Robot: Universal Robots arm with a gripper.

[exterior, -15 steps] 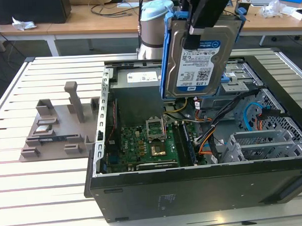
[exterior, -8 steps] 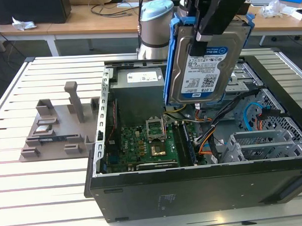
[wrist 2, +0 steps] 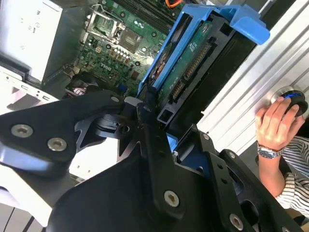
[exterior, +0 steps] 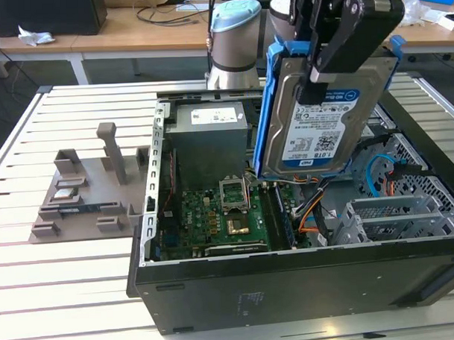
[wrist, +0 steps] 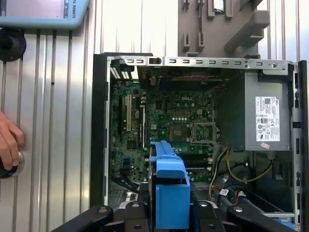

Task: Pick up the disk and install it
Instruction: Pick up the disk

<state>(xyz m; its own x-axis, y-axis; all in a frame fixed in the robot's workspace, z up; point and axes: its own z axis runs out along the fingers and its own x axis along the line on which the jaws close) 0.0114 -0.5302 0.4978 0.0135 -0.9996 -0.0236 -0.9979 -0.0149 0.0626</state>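
The disk (exterior: 322, 122), a silver hard drive with a white-and-blue label in blue carrier rails, hangs on edge above the open computer case (exterior: 238, 266). My gripper (exterior: 335, 58) is shut on its upper end, black fingers (exterior: 342, 39) clamping both faces. In the second wrist view the disk (wrist 2: 186, 72) shows its connector edge and blue rail between my gripper's (wrist 2: 159, 130) black links. In the first wrist view the disk's blue carrier (wrist: 169, 188) sits over the motherboard (wrist: 164, 125).
The case holds a grey power supply (exterior: 211, 137), cables and drive cages (exterior: 396, 209) at the exterior view's right. A grey fixture (exterior: 90, 193) stands on the slatted table. A person's hand (wrist 2: 275, 123) rests on a round button at the table edge.
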